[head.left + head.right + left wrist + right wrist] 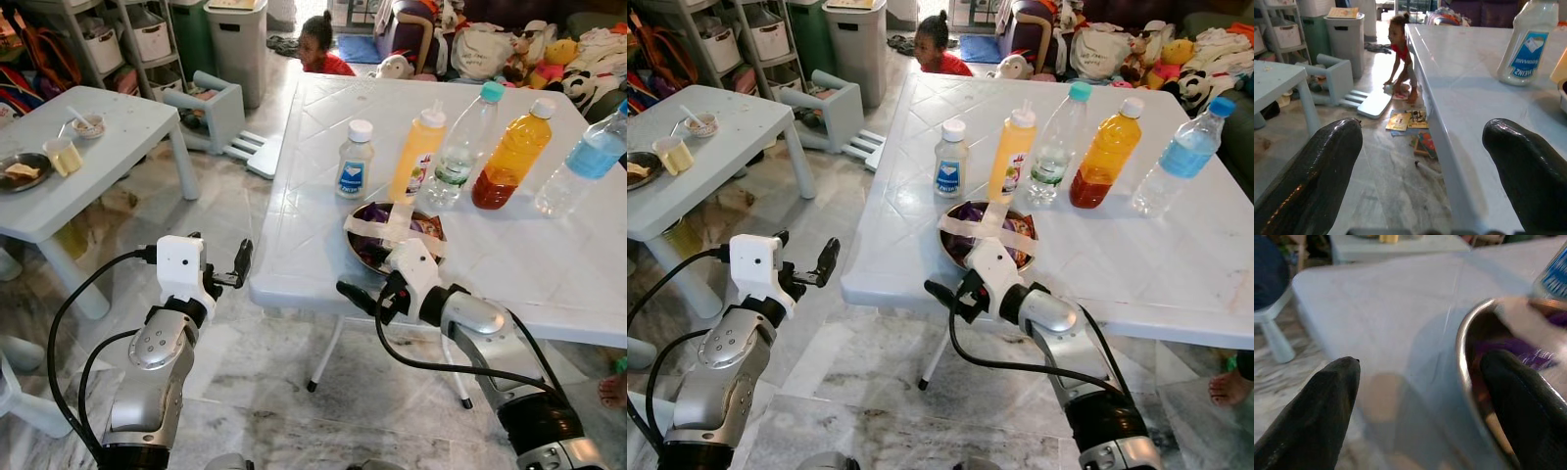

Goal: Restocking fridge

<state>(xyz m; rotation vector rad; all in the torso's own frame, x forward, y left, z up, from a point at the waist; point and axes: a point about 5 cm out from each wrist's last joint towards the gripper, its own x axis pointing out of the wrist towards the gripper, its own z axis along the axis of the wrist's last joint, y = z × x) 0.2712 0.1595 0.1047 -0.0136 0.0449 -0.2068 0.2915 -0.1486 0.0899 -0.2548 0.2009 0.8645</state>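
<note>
bowl (364, 247) | centre of frame, near table (549, 264) edge, taped over | right gripper (364, 299) just below-left of it, fingers apart, empty | left gripper (233, 269) lower left, spread, idle | bowl likely stiff, slick metal, light; grip the rim

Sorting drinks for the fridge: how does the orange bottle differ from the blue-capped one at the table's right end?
The orange bottle holds orange liquid that darkens to red at its base and wears a white cap, while the blue-capped bottle holds clear liquid behind a pale blue label. The orange bottle stands nearer the middle of the white table, while the blue-capped one is at the row's right end. Both are clear plastic, capped and upright.
</note>
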